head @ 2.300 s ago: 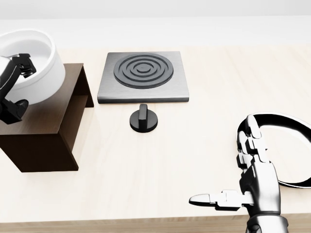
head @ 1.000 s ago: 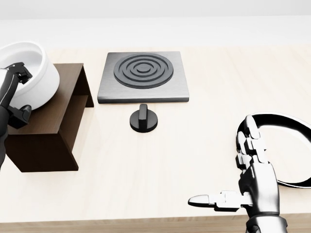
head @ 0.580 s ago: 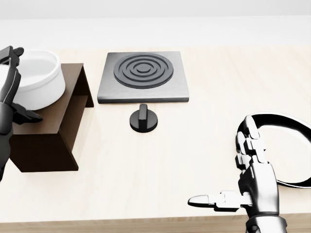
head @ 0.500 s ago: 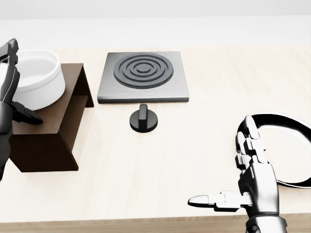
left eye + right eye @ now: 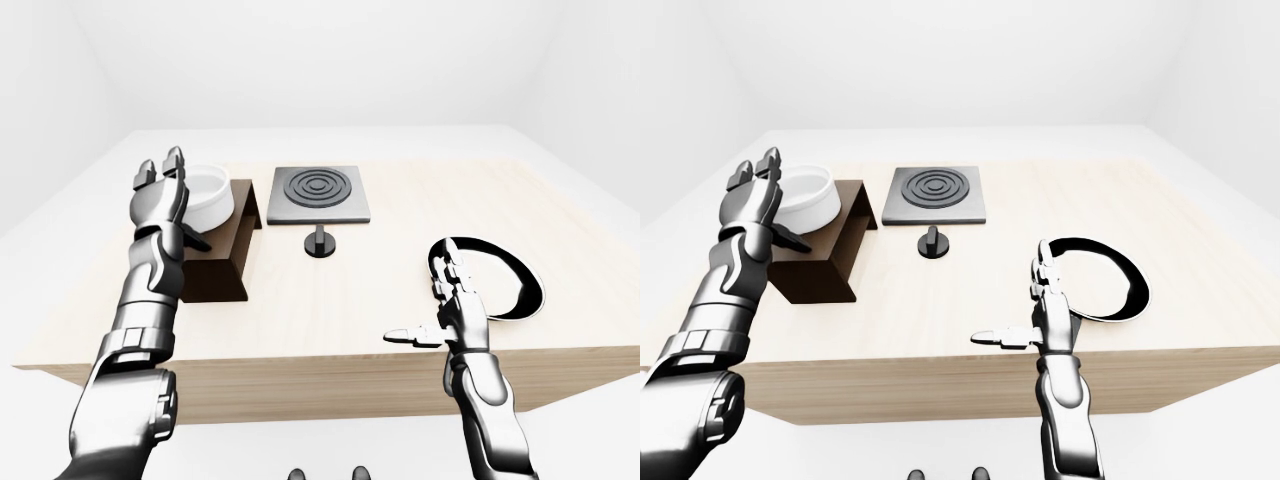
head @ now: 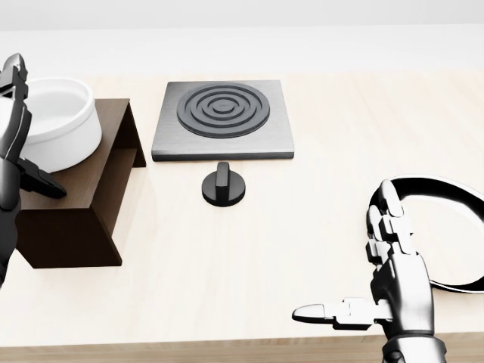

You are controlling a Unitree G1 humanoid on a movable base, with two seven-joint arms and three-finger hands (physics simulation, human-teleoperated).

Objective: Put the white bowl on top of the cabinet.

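The wooden table [image 5: 330, 300] carries a dark cabinet [image 6: 91, 189] with the white bowl [image 6: 57, 128] sitting on top. The left hand [image 5: 160, 195], fingers spread, stands beside the bowl. The right hand [image 6: 393, 280] hovers with fingers apart.

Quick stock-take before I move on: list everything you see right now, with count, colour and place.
bowl: one, white, on the cabinet, head view left
cabinet: one, dark brown, on the table at left
hob plate: one, grey with black rings, top centre
knob: one, black, just below the hob plate
plate: one, white with black rim, right edge
table: one, light wood
left hand: open, beside the bowl
right hand: open, over the table near the plate
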